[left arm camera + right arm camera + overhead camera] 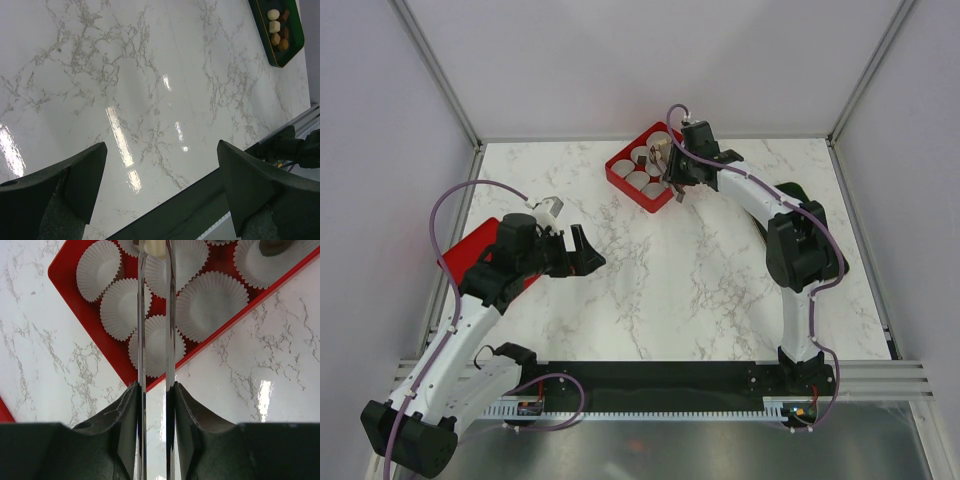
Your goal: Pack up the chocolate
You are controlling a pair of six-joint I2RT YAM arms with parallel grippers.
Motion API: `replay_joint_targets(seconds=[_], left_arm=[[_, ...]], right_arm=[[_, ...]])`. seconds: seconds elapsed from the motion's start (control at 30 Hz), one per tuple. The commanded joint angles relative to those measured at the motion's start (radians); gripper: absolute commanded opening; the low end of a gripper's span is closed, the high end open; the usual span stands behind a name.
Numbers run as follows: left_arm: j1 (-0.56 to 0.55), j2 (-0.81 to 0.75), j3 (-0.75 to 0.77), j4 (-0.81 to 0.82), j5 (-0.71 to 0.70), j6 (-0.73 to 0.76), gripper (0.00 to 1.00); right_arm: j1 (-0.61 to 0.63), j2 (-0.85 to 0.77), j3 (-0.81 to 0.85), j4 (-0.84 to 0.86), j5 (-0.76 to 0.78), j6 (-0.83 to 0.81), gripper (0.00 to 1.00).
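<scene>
Metal tweezers [141, 315] clamped in my right end effector [156, 392] pinch a pale chocolate [156, 247] over paper cups [210, 302] in the red tray [62, 277], more lies in the green tray [280, 62], left end effector [160, 170] spread wide & idle; pcs look light, slick, easily marked, so squeeze mid-sides gently.

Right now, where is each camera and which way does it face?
Top external: overhead behind both arms, facing down on the white marble table.
Left wrist: faces across the table to brown and tan chocolate pieces in a dark green tray; open left tool shows.
Right wrist: faces down on white paper cups in a red plastic tray; right tool grips long metal tweezers.
Top and right wrist share that tray.
</scene>
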Motion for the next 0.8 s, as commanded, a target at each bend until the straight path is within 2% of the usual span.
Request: replay_joint_targets(seconds=[0.0,0.77], left_arm=[[0.001,-0.009,-0.003,0.027,0.004,0.042,1.0],[0.001,-0.006,-0.004,0.025,0.001,0.042,1.0]], right_arm=[[0.003,0.011,0.01,0.041,0.006,0.0,0.38],[0.003,0.002,0.057,0.025,0.02,-0.026,0.46]])
